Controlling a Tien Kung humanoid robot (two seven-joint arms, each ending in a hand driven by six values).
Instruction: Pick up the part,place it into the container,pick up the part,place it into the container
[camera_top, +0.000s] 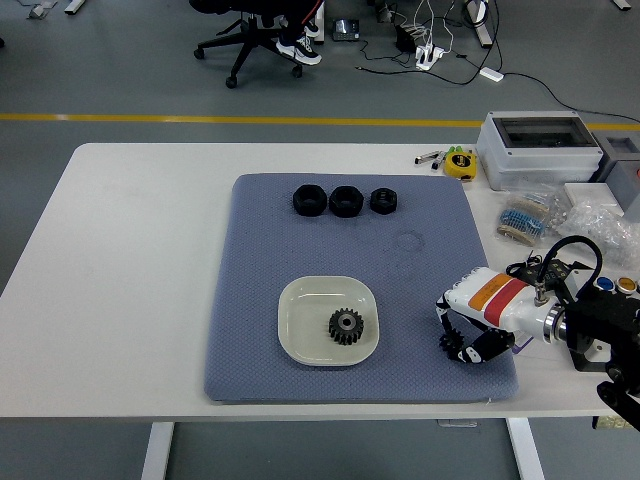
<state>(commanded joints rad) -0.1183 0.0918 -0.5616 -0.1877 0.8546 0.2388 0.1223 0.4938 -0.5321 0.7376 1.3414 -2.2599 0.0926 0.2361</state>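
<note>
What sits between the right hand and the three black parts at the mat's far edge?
Nothing visible. Bare blue mat lies between the right hand and the three black parts. The white dish with its gear sits left of that path.

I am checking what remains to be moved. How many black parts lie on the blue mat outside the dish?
3, in a row near the mat's far edge: left part, middle part, right part. The right hand may hide another.

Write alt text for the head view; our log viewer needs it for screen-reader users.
A black gear lies in a shallow white dish on a blue-grey mat on a white table, while the robot's right hand rests at the mat's near right corner. Three black parts sit in a row near the mat's far edge.
</note>
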